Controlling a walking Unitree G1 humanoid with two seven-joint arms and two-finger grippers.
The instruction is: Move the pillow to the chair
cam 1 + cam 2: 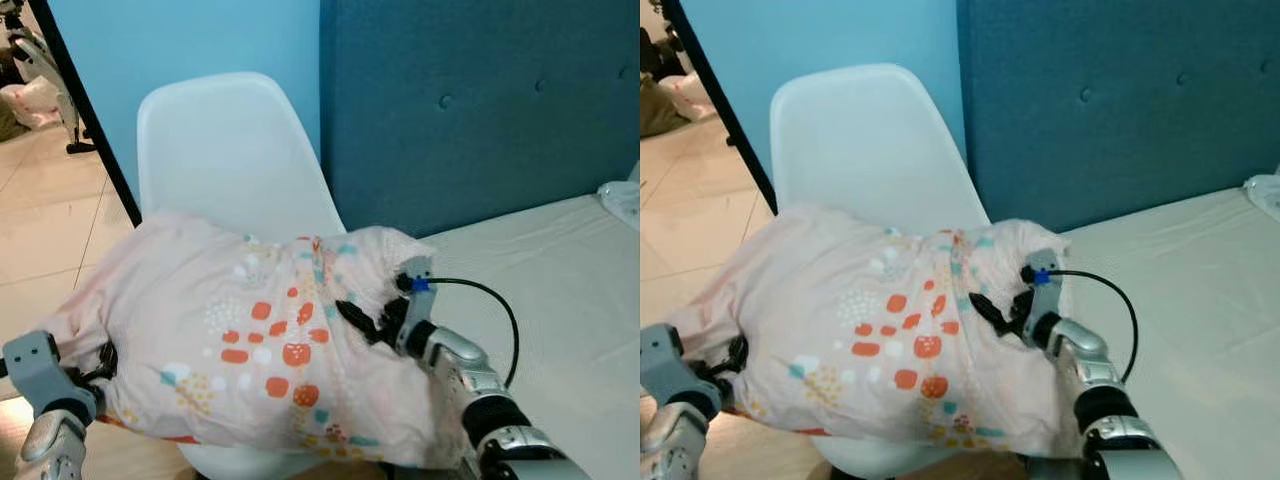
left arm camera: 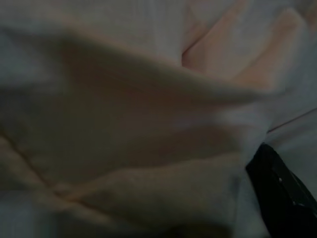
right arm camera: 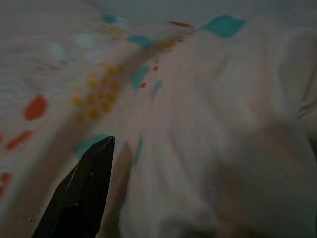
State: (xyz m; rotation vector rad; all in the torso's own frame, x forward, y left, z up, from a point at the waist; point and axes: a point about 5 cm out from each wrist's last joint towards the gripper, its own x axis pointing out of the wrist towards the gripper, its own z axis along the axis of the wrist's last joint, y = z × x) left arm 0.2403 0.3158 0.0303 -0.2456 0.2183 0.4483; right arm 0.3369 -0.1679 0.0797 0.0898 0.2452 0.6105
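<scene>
In the left eye view, the pale pink pillow printed with orange, teal and yellow dots (image 1: 250, 340) is held between both arms above the seat of the white moulded plastic chair (image 1: 225, 150), its far edge lying against the chair's backrest and its right corner reaching toward the cream mattress (image 1: 560, 270) beside the dark teal upholstered headboard (image 1: 480, 100). The step in hand is judged to be the lowering and release; it is best done by bringing both ends down evenly until the pillow's weight is carried by the seat, and only then freeing the fabric, since the near edge overhangs the seat's front and could slide off if let go early. The left gripper (image 1: 100, 360) is pressed into the pillow's left end from below and outside, forearm rising from the lower corner. In the right eye view, the right gripper (image 1: 990, 308) is seen reaching inward from the mattress side, wrist bent, its black fingers spread open against the surface of the cloth, not pinching it. In the left wrist view, only one black finger (image 2: 280, 191) is seen against bunched pink fabric, so whether that pincer is parted or clamped cannot be told. In the right wrist view, one dark finger (image 3: 81, 191) lies along the dotted cloth.
</scene>
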